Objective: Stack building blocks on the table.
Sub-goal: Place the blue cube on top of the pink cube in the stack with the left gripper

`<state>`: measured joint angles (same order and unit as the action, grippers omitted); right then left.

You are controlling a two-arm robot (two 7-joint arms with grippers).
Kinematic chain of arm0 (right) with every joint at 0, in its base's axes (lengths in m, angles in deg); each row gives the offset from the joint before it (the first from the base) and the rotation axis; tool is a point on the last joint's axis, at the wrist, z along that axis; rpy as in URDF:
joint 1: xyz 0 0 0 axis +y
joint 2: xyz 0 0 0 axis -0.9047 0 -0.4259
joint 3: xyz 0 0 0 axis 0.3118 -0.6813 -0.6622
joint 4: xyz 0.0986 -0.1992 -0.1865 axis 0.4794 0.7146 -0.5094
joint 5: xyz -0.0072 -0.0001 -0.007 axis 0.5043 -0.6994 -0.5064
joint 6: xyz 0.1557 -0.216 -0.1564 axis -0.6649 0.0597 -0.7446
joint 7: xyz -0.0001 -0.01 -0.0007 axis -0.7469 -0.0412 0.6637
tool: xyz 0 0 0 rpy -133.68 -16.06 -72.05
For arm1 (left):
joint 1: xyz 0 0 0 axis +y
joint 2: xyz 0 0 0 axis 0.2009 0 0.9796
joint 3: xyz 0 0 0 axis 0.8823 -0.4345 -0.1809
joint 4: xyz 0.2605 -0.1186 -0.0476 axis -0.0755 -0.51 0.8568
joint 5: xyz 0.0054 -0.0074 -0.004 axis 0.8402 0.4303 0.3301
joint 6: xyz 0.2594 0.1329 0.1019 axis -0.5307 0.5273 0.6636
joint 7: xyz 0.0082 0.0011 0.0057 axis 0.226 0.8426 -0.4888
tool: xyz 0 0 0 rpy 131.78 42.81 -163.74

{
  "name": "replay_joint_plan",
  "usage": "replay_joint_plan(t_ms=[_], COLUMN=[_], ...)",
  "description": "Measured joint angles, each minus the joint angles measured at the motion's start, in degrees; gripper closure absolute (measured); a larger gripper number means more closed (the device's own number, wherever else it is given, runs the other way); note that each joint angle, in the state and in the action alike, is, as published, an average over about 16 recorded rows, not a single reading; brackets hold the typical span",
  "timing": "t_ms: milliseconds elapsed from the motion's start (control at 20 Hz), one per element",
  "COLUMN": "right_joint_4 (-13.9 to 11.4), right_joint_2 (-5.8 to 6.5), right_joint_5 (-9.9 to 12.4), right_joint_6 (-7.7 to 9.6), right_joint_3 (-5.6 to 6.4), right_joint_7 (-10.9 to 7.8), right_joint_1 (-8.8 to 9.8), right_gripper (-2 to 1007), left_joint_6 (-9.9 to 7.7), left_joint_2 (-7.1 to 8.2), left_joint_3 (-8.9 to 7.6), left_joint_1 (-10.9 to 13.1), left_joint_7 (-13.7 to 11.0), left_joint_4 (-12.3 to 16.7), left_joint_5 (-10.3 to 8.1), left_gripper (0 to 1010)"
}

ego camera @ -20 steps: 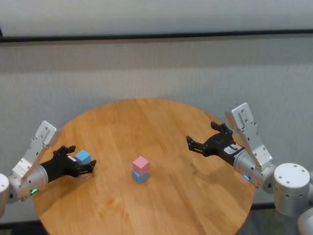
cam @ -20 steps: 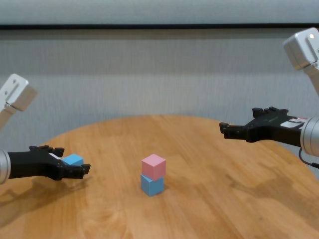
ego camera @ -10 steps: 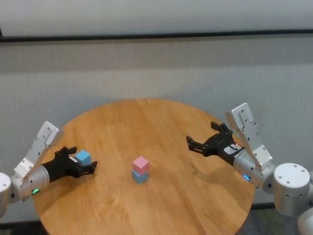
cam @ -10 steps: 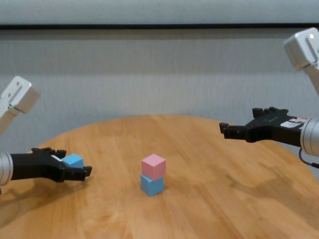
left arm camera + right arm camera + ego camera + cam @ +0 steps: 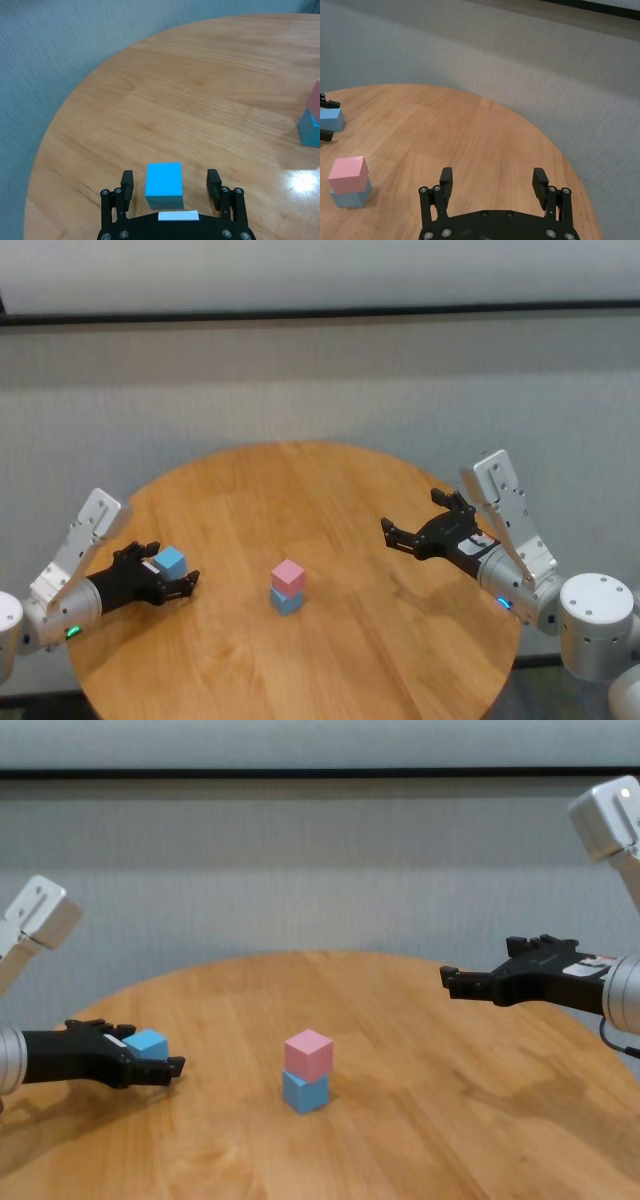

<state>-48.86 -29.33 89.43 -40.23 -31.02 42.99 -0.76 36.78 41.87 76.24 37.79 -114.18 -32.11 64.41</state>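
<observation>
Loose blue block (image 5: 164, 184): lower centre of the left wrist view, sitting flat on the worktop (image 5: 330, 490); in the head view it lies at the lower left, near the worktop's rim.

Left gripper (image 5: 171, 183): low over the worktop with its fingers (image 5: 126, 184) spread to either side of the loose blue block; a clear gap shows on each side, so nothing is gripped yet.

Started stack: a pink block (image 5: 288, 575) rests squarely on a second blue block (image 5: 287, 600) at the lower centre of the head view, well apart from the loose one.

Right gripper (image 5: 407, 528): hovers above the worktop at the right of the head view, fingers wide apart and empty, away from all the blocks.

Likely handling: the blocks look small, rigid and light, with matte faces that should give the finger pads decent friction; they do not look fragile. Being so light, a block could skid or twist if one finger reaches it before the other.

Where to hold: the two opposite vertical faces that already face the fingers, about mid-height, with the pads flat against them so that the block stays level.

Risk at placement: the stack probably topples easily, so the third block calls for a square, gentle set-down and a clean release.
</observation>
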Motion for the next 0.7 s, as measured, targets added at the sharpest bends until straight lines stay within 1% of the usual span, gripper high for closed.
replay_joint_plan(t_ms=[250, 450, 600, 700], right_joint_4=[0.0, 0.0, 0.0, 0.0], right_joint_2=[0.0, 0.0, 0.0, 0.0], right_joint_5=[0.0, 0.0, 0.0, 0.0], right_joint_6=[0.0, 0.0, 0.0, 0.0], right_joint_3=[0.0, 0.0, 0.0, 0.0], right_joint_7=[0.0, 0.0, 0.0, 0.0], right_joint_1=[0.0, 0.0, 0.0, 0.0], right_gripper=[0, 0, 0, 0], left_joint_6=[0.03, -0.11, -0.69, -1.54], left_joint_2=[-0.07, -0.05, 0.11, 0.38], left_joint_3=[0.0, -0.01, -0.03, -0.02], left_joint_1=[-0.2, -0.1, 0.3, 0.9], left_joint_7=[-0.3, -0.3, -0.1, 0.1], left_joint_4=[-0.3, -0.1, 0.8, 2.2], left_joint_5=[0.34, 0.56, 0.71, 0.8], left_gripper=[175, 305, 403, 463])
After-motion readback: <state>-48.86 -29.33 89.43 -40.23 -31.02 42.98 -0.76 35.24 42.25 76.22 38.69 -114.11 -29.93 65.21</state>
